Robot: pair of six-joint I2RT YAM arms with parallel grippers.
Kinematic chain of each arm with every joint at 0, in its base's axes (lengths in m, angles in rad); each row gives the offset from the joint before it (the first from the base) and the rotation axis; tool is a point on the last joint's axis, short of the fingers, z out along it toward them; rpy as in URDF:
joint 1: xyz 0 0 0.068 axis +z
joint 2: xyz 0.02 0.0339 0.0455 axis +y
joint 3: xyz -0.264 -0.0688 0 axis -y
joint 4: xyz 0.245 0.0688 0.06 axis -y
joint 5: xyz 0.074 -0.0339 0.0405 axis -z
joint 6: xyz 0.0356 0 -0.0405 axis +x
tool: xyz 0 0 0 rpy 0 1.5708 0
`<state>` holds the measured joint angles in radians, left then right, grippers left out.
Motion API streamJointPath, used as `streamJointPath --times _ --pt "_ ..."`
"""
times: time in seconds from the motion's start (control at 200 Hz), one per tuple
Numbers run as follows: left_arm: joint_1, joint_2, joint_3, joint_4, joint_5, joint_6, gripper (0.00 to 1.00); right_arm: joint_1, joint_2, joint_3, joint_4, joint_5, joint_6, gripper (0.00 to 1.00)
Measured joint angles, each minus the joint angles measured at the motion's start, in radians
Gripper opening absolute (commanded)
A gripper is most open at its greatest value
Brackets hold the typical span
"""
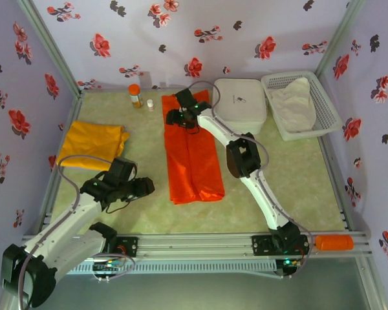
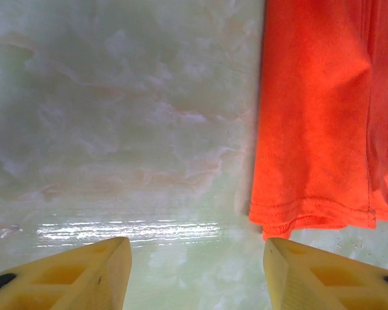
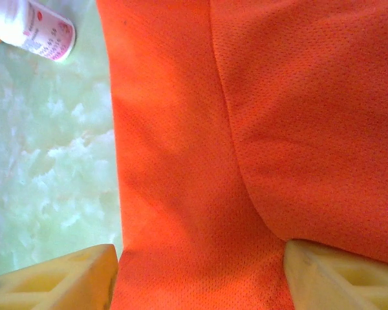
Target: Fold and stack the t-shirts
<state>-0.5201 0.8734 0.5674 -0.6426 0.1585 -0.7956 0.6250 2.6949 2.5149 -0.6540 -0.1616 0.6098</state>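
Note:
The orange-red t-shirt (image 1: 193, 155) lies as a long narrow folded strip down the middle of the table. My right gripper (image 1: 179, 117) hovers over its far end, open, and in the right wrist view the orange fabric (image 3: 246, 129) spreads between the wide-apart fingers of that gripper (image 3: 200, 274). The yellow-orange t-shirt (image 1: 92, 143) rests folded at the left side. My left gripper (image 1: 146, 186) is open just left of the orange shirt's near end. In the left wrist view the shirt's hem corner (image 2: 317, 129) lies ahead and right of the left gripper (image 2: 197, 261), over bare table.
A white lidded box (image 1: 240, 103) and a white basket (image 1: 330, 106) holding pale cloth stand at the back right. An orange pill bottle (image 1: 135, 95) and a small white bottle (image 1: 150, 104) stand left of the shirt's far end. Floral walls close in three sides.

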Motion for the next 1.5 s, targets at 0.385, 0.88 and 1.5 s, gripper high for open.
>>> streamJointPath --times 0.385,0.88,1.5 --pt "-0.080 0.123 -0.032 0.132 0.048 -0.074 0.50 0.017 -0.227 -0.204 -0.046 0.011 -0.006 0.68" --pt "-0.199 0.486 0.113 0.290 0.052 -0.125 0.42 0.014 -0.900 -1.044 0.022 0.034 0.006 0.49" --pt "-0.280 0.585 0.122 0.326 0.035 -0.169 0.11 -0.071 -1.256 -1.725 0.093 -0.100 0.133 0.40"
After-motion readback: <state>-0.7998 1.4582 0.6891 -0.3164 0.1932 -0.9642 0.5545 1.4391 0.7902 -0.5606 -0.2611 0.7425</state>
